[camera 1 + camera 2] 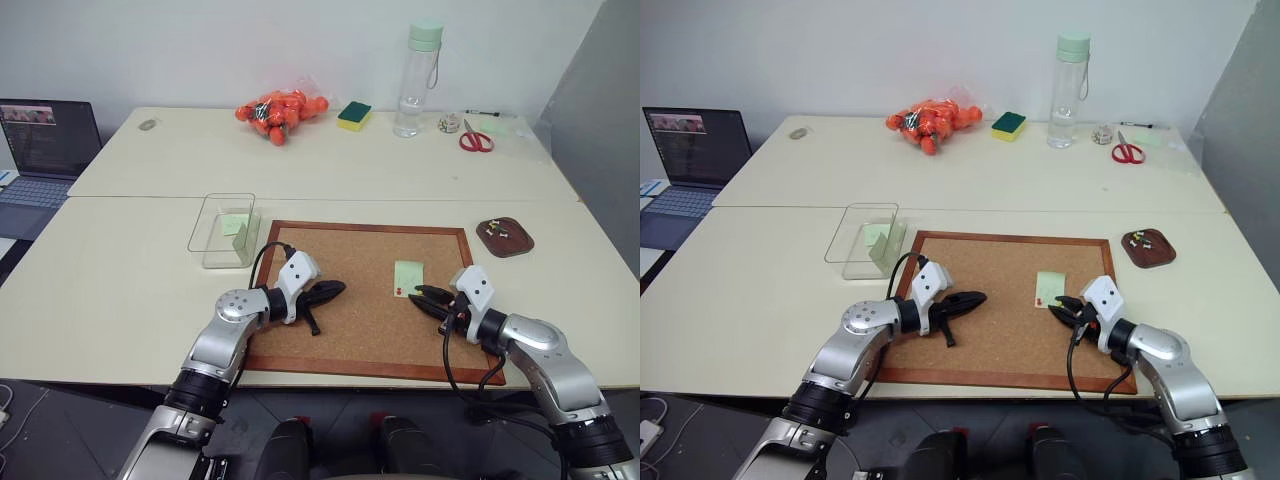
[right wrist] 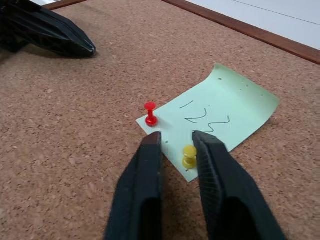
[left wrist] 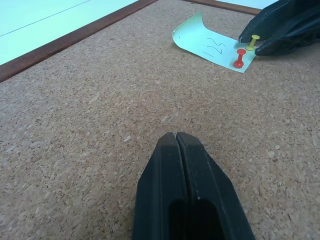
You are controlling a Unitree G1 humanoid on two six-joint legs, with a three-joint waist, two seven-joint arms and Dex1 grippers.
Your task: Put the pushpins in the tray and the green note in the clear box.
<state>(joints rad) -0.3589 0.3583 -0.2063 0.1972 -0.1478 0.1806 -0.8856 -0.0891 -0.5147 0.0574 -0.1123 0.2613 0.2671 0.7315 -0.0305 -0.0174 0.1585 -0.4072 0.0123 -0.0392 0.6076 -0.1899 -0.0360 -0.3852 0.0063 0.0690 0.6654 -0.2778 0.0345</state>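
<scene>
A pale worktop (image 1: 130, 270) stretches before me, a seam dividing its near and far halves. On the near half lie a wood-framed corkboard (image 1: 340, 310), the clear box (image 1: 224, 232) just beside its left corner, and the tray (image 1: 505, 237) off to the right. At the far edge sit orange balls (image 1: 280, 110), a sponge (image 1: 354, 115), a bottle (image 1: 417, 80) and scissors (image 1: 476, 139); a laptop (image 1: 45, 150) stands far left.

A dark pen scribble is showing on the green note (image 2: 222, 112) that is lying on the corkboard (image 1: 350, 330). It is looking like a short stroke, then a bent line, then a zigzag. From the other side it could be passing for the number 123, but it is too loose to read for sure. The laptop (image 1: 45, 150) screen is showing small rows of writing, too tiny to read. No other words, numbers or brands are showing clearly enough to read.
</scene>
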